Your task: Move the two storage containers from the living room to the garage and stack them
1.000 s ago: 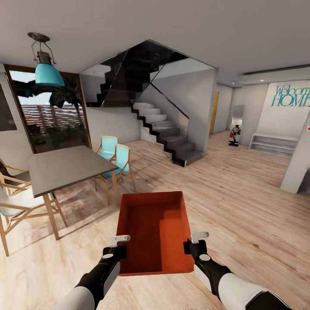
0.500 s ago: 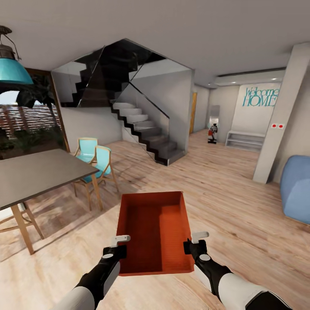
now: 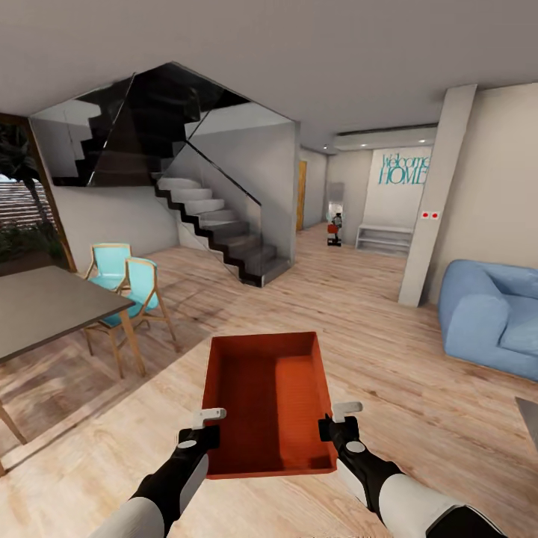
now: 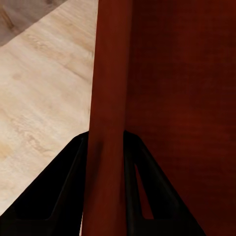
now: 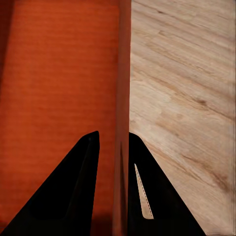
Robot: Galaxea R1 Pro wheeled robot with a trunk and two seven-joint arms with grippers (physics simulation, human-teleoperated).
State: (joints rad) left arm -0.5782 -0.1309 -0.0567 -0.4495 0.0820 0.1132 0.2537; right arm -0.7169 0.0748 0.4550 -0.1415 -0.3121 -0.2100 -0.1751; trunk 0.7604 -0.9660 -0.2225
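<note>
Left gripper [image 3: 205,426] and right gripper [image 3: 338,420] pinching thin side walls of shallow orange-red rectangular open-top storage bin [image 3: 267,403], held level, centre near, over light wood plank floor [image 3: 388,359]. Likely light, stiff, smooth; thin rims, wall clamped between dark fingers [image 4: 64,191], could slip. Grey dining table [image 3: 45,306] left, blue sofa [image 3: 486,314] right, dark staircase [image 3: 217,224] far.

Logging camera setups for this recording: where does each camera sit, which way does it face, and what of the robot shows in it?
Head view: on the head, looking forward and down over both forearms; left hand and right hand carry an orange bin above the wood floor.
Left wrist view: along the left hand's dark fingers, clamped on one bin wall.
Right wrist view: along the right hand's fingers, clamped on the opposite wall.
All three share the bin and floor.
</note>
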